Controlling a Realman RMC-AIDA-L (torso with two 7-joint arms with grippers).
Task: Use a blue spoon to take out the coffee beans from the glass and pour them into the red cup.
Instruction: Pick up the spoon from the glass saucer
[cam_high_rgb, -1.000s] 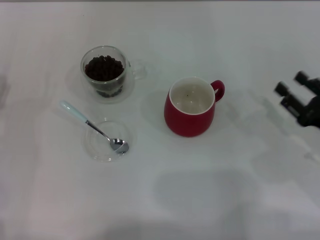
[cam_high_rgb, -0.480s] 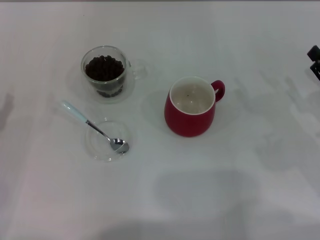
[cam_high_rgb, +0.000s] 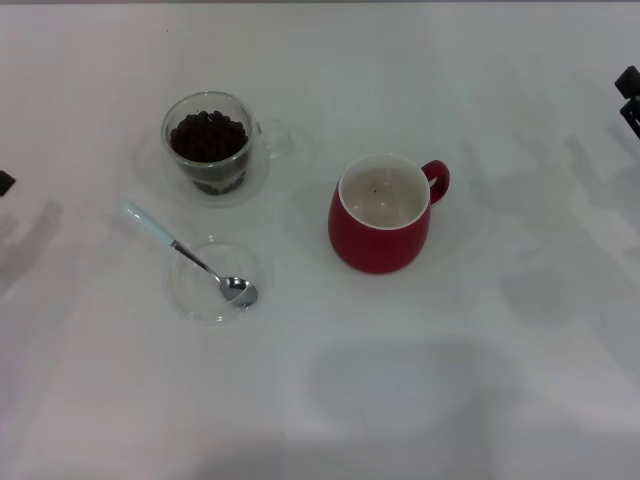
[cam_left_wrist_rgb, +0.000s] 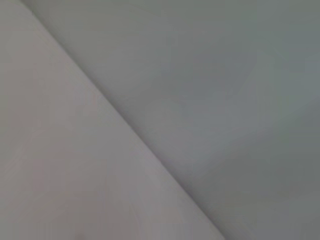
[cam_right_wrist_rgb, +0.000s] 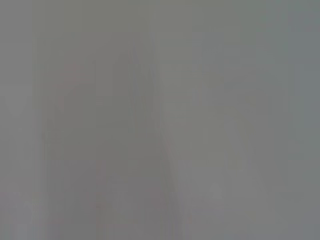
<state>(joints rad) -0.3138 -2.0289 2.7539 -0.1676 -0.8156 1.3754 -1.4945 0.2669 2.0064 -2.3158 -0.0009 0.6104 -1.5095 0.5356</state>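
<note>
The blue spoon (cam_high_rgb: 165, 238) lies on the table, its pale handle pointing to the far left and its silver bowl resting in a flat clear dish (cam_high_rgb: 200, 300). The glass (cam_high_rgb: 208, 148) stands behind it, heaped with dark coffee beans (cam_high_rgb: 207, 135). The red cup (cam_high_rgb: 380, 218) stands upright at the centre, its white inside nearly empty and its handle to the right. Only a dark tip of my left gripper (cam_high_rgb: 5, 183) shows at the left edge. My right gripper (cam_high_rgb: 630, 97) shows as two separated dark fingertips at the right edge, open and empty. Both wrist views show only blank grey surface.
The white table (cam_high_rgb: 330, 400) carries nothing else in view. Soft arm shadows fall at the left edge and across the right side.
My right gripper has pulled back from beside the red cup to the far right edge. A tip of my left gripper has come into view at the left edge. The objects have not moved.
</note>
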